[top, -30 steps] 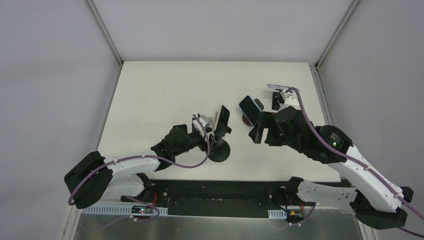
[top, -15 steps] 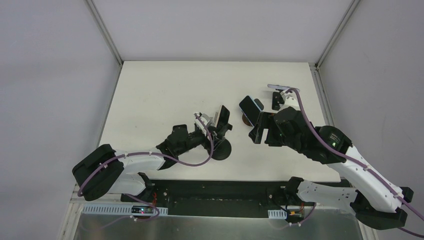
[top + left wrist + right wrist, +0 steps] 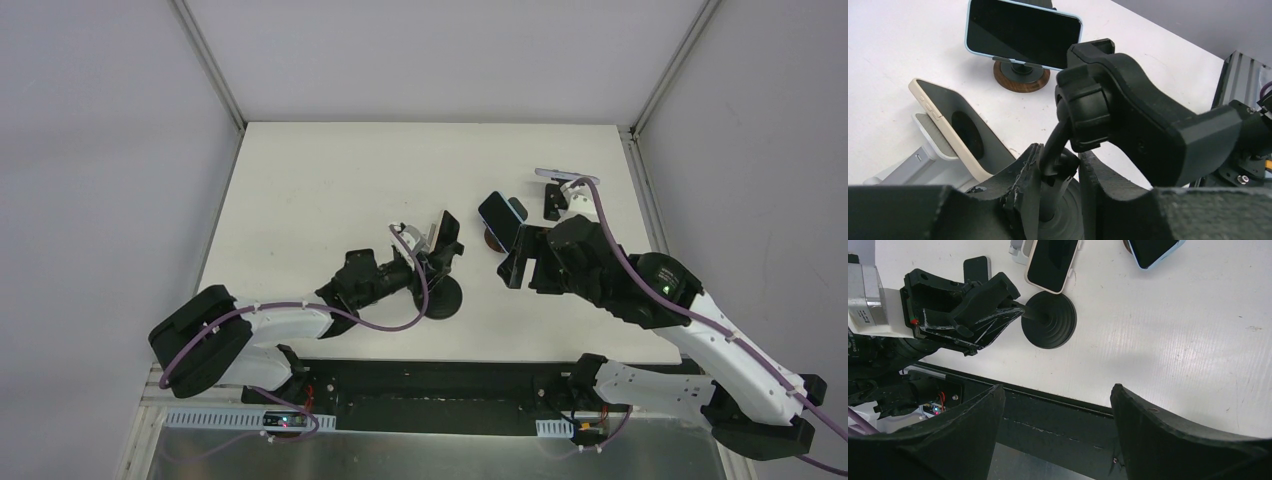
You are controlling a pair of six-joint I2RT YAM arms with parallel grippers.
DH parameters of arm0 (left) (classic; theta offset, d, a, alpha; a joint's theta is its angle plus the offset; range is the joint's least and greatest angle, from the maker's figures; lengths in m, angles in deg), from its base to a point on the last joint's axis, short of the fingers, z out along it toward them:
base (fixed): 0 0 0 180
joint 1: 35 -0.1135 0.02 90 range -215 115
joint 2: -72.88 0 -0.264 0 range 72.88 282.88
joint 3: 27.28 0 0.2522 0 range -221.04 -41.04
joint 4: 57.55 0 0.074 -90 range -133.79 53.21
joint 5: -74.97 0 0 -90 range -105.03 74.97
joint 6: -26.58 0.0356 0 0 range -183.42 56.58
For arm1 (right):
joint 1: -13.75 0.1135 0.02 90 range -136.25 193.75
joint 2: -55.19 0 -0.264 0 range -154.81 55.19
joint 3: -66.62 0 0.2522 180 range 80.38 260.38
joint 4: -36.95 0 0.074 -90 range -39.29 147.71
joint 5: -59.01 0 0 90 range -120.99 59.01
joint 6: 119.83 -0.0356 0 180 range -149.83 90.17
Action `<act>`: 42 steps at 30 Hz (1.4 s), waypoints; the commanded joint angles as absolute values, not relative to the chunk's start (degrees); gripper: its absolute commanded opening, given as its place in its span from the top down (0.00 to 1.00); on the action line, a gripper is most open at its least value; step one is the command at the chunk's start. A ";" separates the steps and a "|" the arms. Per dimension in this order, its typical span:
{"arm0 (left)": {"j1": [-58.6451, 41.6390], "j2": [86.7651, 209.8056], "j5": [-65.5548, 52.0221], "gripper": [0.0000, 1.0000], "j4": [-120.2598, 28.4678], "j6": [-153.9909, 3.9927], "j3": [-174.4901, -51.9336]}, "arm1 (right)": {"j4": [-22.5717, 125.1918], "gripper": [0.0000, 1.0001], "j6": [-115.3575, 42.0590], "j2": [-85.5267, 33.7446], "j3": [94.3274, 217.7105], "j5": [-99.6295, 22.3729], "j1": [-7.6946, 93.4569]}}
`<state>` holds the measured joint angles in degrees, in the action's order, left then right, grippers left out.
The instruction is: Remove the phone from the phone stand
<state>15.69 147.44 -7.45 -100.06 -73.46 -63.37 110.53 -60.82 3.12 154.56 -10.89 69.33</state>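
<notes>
A black phone stand has a round base [image 3: 442,300] [image 3: 1049,320], a thin neck [image 3: 1052,145] and a ball joint carrying a wide black cradle [image 3: 1138,115]. From above, the cradle looks empty. The left wrist view also shows no phone in the cradle. My left gripper [image 3: 428,268] [image 3: 1058,160] is shut on the stand's neck just below the ball joint. My right gripper [image 3: 512,262] [image 3: 1055,390] hangs open and empty to the right of the stand.
A cream phone [image 3: 955,132] [image 3: 1052,260] leans on a white stand just behind the black one. A blue-cased phone [image 3: 1023,32] [image 3: 500,212] sits on a wooden-based stand [image 3: 1020,77] by my right gripper. Another small stand [image 3: 555,195] is at the far right. The table's near edge lies nearer to me than my right gripper.
My left gripper has closed onto the black stand's neck, and the left arm has shifted slightly right. The cradle now leans a little more. The right arm has not moved.
</notes>
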 commanded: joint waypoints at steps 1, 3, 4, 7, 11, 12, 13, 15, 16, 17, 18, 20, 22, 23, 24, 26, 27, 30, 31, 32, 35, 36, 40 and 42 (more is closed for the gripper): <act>15.88 145.94 -4.97 0.79 -104.65 -74.55 -66.12 | 109.51 0.20 -61.64 4.32 154.29 -11.19 69.04; 15.89 144.56 -4.71 0.91 -104.48 -74.77 -66.22 | 109.43 0.20 -61.70 4.39 154.13 -11.21 68.95; 15.75 143.55 -5.19 0.95 -104.11 -75.02 -66.18 | 109.43 0.20 -61.67 4.47 154.06 -11.17 69.03; 15.67 139.32 -6.93 0.98 -100.35 -75.12 -66.65 | 109.35 0.20 -61.77 4.73 153.82 -11.07 69.00; 13.35 130.51 -7.94 1.00 -89.02 -73.13 -69.31 | 109.12 0.20 -61.72 4.84 153.51 -11.13 68.96; 12.28 128.22 -7.79 1.00 -86.37 -72.69 -69.87 | 109.08 0.20 -61.67 4.86 153.44 -11.16 68.95; 10.84 125.92 -7.63 0.99 -84.04 -72.52 -70.28 | 109.03 0.20 -61.69 4.96 153.35 -11.32 68.95; 7.37 121.06 -7.85 0.98 -79.54 -72.57 -71.04 | 108.75 0.20 -61.79 5.04 153.08 -11.45 68.93; 5.36 118.85 -8.20 0.98 -77.28 -72.25 -71.40 | 108.58 0.20 -61.75 5.02 152.84 -11.44 68.94; 3.47 116.70 -8.66 0.98 -73.80 -71.54 -71.87 | 108.43 0.20 -61.72 5.01 152.77 -11.51 68.89; 1.87 114.90 -9.85 0.98 -71.05 -69.55 -72.38 | 108.30 0.20 -61.66 4.93 152.76 -11.50 68.89; -1.27 111.79 -15.51 1.00 -66.92 -65.61 -73.68 | 108.07 0.20 -61.57 4.63 152.75 -11.80 68.91; -4.27 110.70 -20.91 1.00 -64.98 -62.32 -74.38 | 108.01 0.20 -61.46 4.31 152.75 -12.03 68.95; -6.16 110.62 -22.27 1.00 -64.80 -61.00 -74.66 | 108.02 0.20 -61.37 4.15 152.80 -12.13 68.87; -8.48 110.92 -23.06 1.00 -64.73 -60.11 -74.96 | 108.02 0.20 -61.26 4.06 152.78 -12.24 68.92; -13.42 112.57 -22.98 1.00 -64.85 -59.50 -75.94 | 108.09 0.20 -61.18 3.91 152.68 -12.50 68.91; -16.40 113.63 -22.21 1.00 -64.87 -60.18 -76.45 | 108.06 0.20 -61.17 3.83 152.61 -12.71 68.93; -24.67 118.18 -20.26 1.00 -66.95 -62.89 -77.97 | 108.02 0.20 -61.12 3.60 152.22 -13.18 68.92; -27.77 120.51 -21.00 1.00 -68.90 -63.20 -77.97 | 108.02 0.20 -61.10 3.49 152.04 -13.42 68.82; -30.01 122.27 -21.42 1.00 -71.01 -64.16 -77.96 | 107.98 0.20 -61.08 3.39 151.95 -13.56 68.78; -34.51 127.77 -21.06 1.00 -76.02 -66.18 -79.03 | 108.02 0.20 -60.83 2.88 151.70 -13.98 68.79; -36.30 129.53 -21.04 1.00 -77.45 -66.30 -79.53 | 108.02 0.20 -60.84 2.71 151.66 -13.96 68.85; -40.33 137.76 -20.97 1.00 -81.46 -67.29 -82.14 | 108.02 0.20 -60.61 1.99 151.18 -14.23 68.82; -42.04 141.42 -20.76 1.00 -83.52 -67.84 -82.97 | 108.02 0.20 -60.61 1.76 150.92 -14.24 68.78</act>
<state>-39.43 137.74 -21.09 -70.32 -65.57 -77.69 109.08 -60.88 2.11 151.71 -13.56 69.06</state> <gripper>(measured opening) 0.252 0.805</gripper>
